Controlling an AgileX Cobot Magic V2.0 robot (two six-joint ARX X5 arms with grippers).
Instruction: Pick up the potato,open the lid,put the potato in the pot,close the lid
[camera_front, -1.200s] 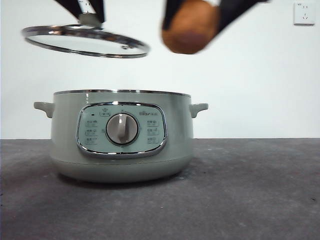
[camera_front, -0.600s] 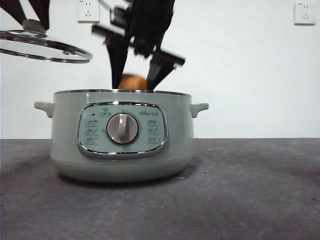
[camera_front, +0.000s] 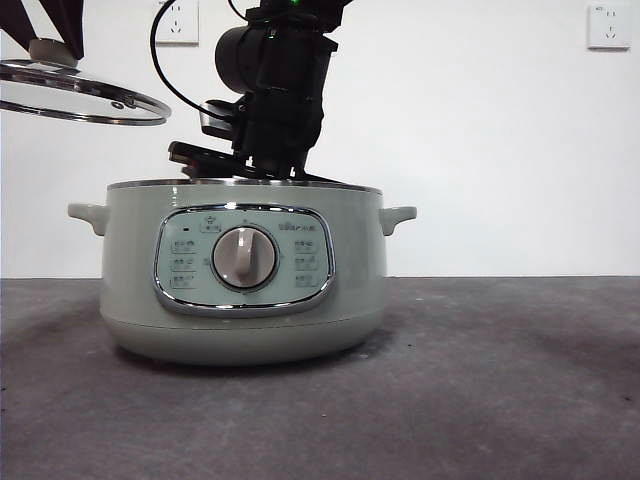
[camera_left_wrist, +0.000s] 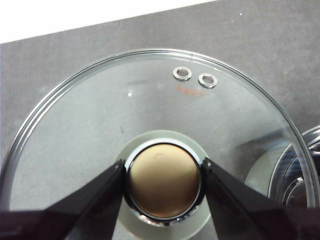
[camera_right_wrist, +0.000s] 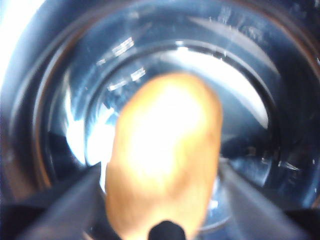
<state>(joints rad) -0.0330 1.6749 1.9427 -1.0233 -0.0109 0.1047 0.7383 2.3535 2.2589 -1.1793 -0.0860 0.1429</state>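
Jaws, left gripper: closed on the round knob of the glass lid, one jaw pressed against each side. Front view shows the lid hanging tilted, well off to one side of the pot and above its rim level.

Jaws, right gripper: set either side of the potato. The wrist picture is blurred, and I cannot tell whether they grip it or stand just apart. The potato sits inside the pot's shiny inner bowl; whether it rests on the bottom cannot be made out. In the front view this arm reaches down into the pot from above, with its gripper below the rim and out of sight.

Step in hand, by my reading: placing the potato in the pot. Lid-closing not yet done.

Notes for doing it well:
- Release low, near the bottom, so the potato does not drop and roll.
- Open the jaws fully, then lift straight up; the bowl wall is close all round and a sideways pull could catch the rim.
- Hold the lid clear and steady until the right arm is out.
- The lid is tilted; level it over the pot before lowering it.
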